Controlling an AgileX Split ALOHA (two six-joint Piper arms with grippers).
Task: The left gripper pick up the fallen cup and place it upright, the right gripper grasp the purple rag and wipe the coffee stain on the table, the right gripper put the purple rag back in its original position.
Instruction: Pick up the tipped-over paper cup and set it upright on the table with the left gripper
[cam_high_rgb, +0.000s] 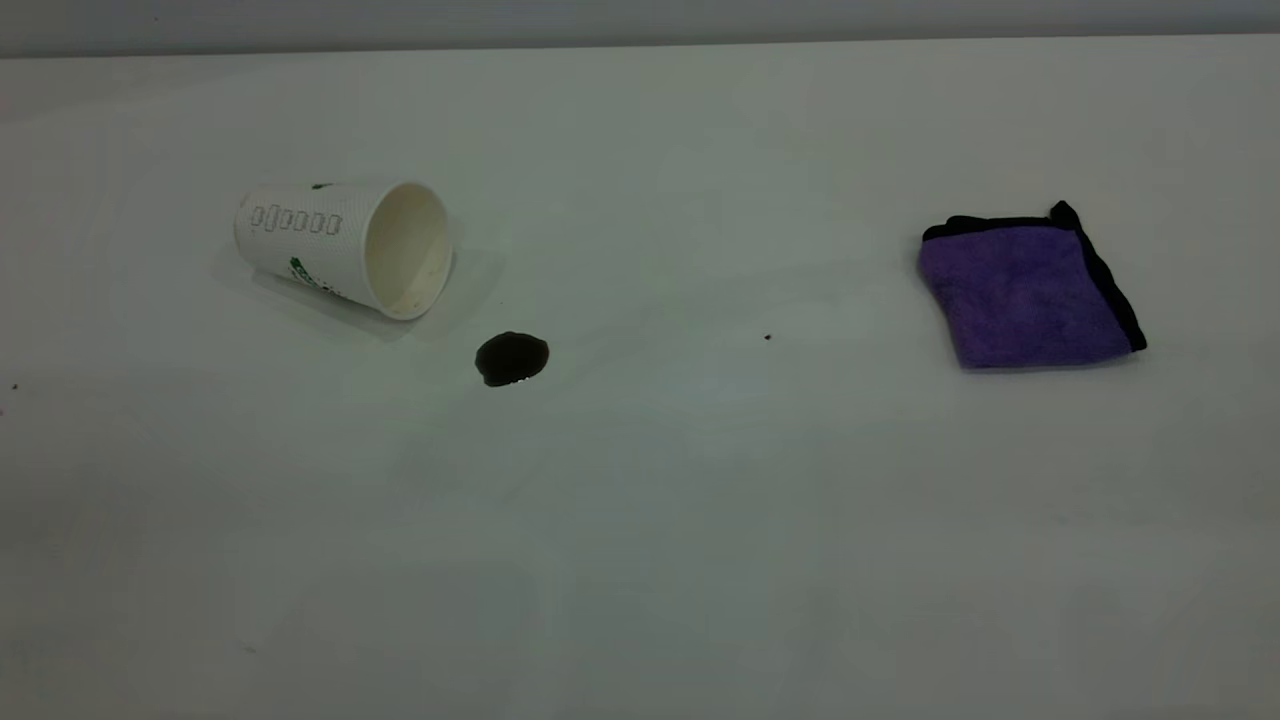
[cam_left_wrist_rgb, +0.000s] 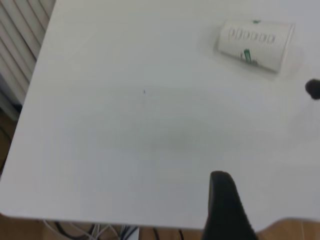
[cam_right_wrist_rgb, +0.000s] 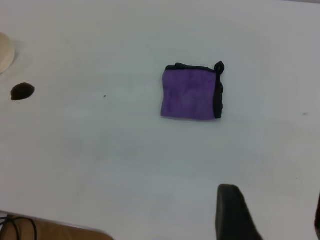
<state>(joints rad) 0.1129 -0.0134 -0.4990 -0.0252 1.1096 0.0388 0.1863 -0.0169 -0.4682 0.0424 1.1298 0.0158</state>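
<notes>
While both arms stay out of the exterior view, the cup (cam_high_rgb: 345, 248) lies on its side in the upper left of that frame, its cream mouth turned toward the right and slightly toward the camera, the row of small grey boxes showing on its upper side. Just beside the mouth, lower and to the right, sits the coffee stain (cam_high_rgb: 512, 358), a dark roundish blot apart from the cup. A tiny dark speck (cam_high_rgb: 767, 337) marks the table (cam_high_rgb: 640, 550) near the middle. Well apart, at the right of the frame, the purple rag (cam_high_rgb: 1030, 290) lies folded flat, black edging along its top and right sides.

From the left wrist view, one dark finger of the left hand (cam_left_wrist_rgb: 226, 210) shows at the bottom edge, far from the cup; how far that hand is open I cannot tell. The right hand (cam_right_wrist_rgb: 235, 212) shows as two dark fingers, one only partly in view at the right edge, away from the rag, holding nothing visible, its opening unclear.
</notes>
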